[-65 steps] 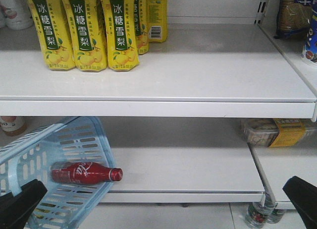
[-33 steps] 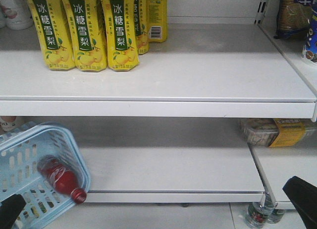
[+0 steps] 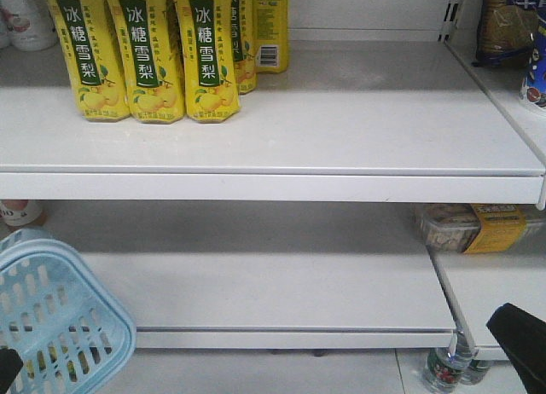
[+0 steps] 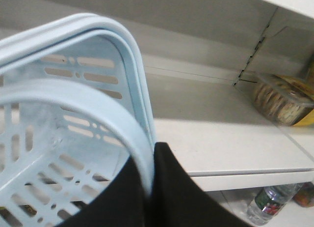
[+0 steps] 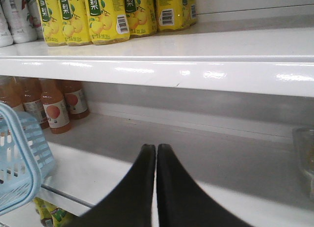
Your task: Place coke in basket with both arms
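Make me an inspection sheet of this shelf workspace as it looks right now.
Surface: white lower shelf, bare in the middle.
Job's things: light blue plastic slotted basket tilted at the shelf's left front edge; small red-capped plastic cola bottle not visible in any view.
Clutter: yellow pear-drink bottles on the upper shelf; peach-coloured juice bottles at the back left; clear plastic snack tray on the right; small bottles below the shelf.
Grippers: left gripper closed on the basket's edge; right gripper closed, empty, in front of the shelf.
Cables: nothing seen.
Surroundings: white shop shelving.
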You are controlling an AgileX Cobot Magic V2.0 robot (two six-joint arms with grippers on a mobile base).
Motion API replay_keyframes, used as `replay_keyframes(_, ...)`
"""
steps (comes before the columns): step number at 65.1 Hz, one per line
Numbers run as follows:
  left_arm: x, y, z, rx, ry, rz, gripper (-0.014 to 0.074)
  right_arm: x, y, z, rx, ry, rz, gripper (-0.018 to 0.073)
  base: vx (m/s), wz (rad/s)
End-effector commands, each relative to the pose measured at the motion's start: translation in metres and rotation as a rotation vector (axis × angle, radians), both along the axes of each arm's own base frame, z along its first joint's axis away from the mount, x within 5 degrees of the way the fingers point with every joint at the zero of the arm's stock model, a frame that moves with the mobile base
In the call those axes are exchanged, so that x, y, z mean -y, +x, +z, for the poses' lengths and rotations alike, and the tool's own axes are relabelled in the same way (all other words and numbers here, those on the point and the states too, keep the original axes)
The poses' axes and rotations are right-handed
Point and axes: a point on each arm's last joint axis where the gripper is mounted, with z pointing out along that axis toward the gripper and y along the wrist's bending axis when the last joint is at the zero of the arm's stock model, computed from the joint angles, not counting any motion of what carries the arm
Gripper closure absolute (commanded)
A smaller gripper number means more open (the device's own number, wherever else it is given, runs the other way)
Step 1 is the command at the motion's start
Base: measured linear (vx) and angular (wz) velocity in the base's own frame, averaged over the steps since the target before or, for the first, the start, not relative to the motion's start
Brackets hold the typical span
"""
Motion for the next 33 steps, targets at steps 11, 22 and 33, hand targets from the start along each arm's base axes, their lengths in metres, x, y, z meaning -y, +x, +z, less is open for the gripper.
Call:
replay_keyframes(11,-0.003,-0.003,0.020,0.213,0.036,0.021,0.0603,0.002,0.001,0.008,0.024,-0.005,-0.026,0.0564,0.00,0.00)
replay_keyframes(22,-0.008,-0.005,0.023,0.246,0.018,0.090,0.0603,0.002,0.001,0.008,0.024,-0.005,-0.026,0.0564,0.00,0.00)
replay_keyframes(33,-0.011,-0.005,0.023,0.260,0.076,0.135,0.0603,0.002,0.001,0.008,0.024,-0.005,-0.026,0.0564,0.00,0.00)
